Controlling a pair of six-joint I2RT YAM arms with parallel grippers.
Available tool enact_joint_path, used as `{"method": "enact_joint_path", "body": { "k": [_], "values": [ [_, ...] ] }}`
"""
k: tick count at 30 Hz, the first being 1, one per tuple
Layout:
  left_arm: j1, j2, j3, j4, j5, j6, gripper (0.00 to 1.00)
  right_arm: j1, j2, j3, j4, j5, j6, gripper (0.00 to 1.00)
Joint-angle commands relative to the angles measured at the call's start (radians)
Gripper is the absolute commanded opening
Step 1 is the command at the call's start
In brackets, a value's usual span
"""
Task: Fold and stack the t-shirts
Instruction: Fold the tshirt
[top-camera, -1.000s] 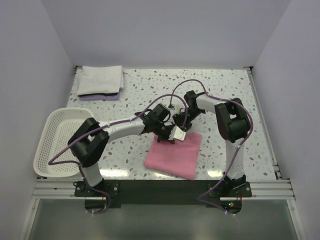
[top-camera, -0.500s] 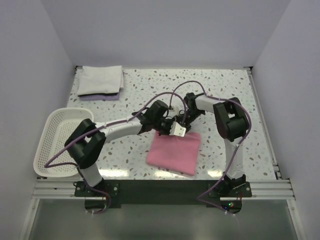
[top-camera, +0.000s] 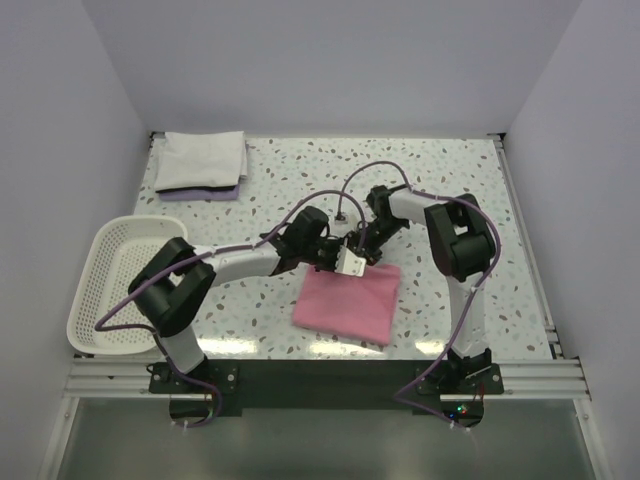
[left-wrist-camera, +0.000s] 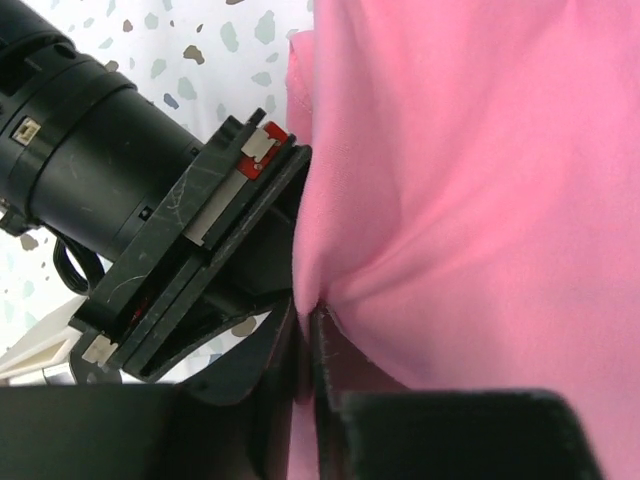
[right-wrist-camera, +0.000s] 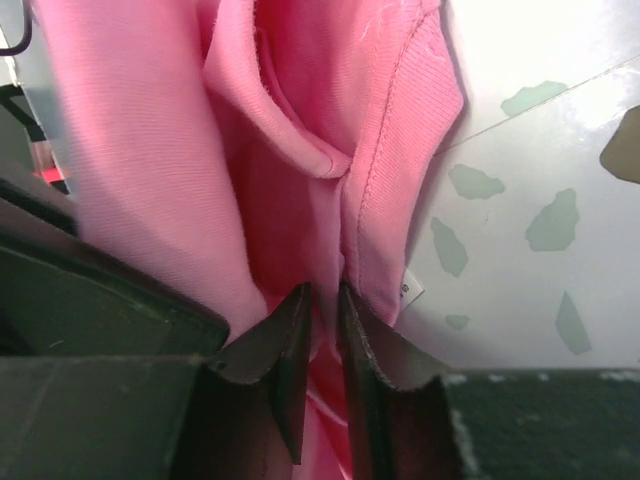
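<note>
Pink t-shirt (top-camera: 345, 300) laid folded at frame centre on surface (top-camera: 450, 180); upper-left edge pinched by left jaws and by right jaws, both closed on cloth. White t-shirt (top-camera: 202, 160) folded, upper left.

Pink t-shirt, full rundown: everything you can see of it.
The pink t-shirt is plain soft knit cloth, folded into a rough rectangle. It lies flat on the speckled table, centre, towards the near edge. Its far edge is bunched where both claws pinch it. The left claw grips a fold. The right claw clamps layers beside a ribbed, stitched hem with a small white tag. Nothing else touches it.
</note>
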Motion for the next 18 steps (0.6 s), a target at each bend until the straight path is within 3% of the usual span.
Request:
{"method": "enact_joint_path", "body": {
  "k": [1,3,6,9,13,18],
  "values": [
    [0.011,-0.052,-0.012,0.115,0.011,0.027,0.22,0.009,0.036,0.041,-0.025,0.093,-0.058,0.26],
    [0.011,-0.060,-0.006,0.109,0.002,0.015,0.33,0.006,0.028,0.085,-0.053,0.112,-0.063,0.30],
    [0.019,-0.098,0.014,0.045,-0.009,-0.007,0.35,0.006,-0.012,0.144,-0.103,0.188,-0.079,0.33],
    [0.028,-0.142,0.064,-0.148,0.032,-0.022,0.38,0.007,-0.050,0.216,-0.166,0.250,-0.119,0.35],
    [0.083,-0.141,0.189,-0.506,0.194,-0.025,0.42,0.001,-0.079,0.332,-0.287,0.355,-0.176,0.40],
    [0.212,-0.081,0.261,-0.673,0.291,-0.034,0.49,-0.042,-0.107,0.437,-0.385,0.402,-0.211,0.50]
  ]
}}
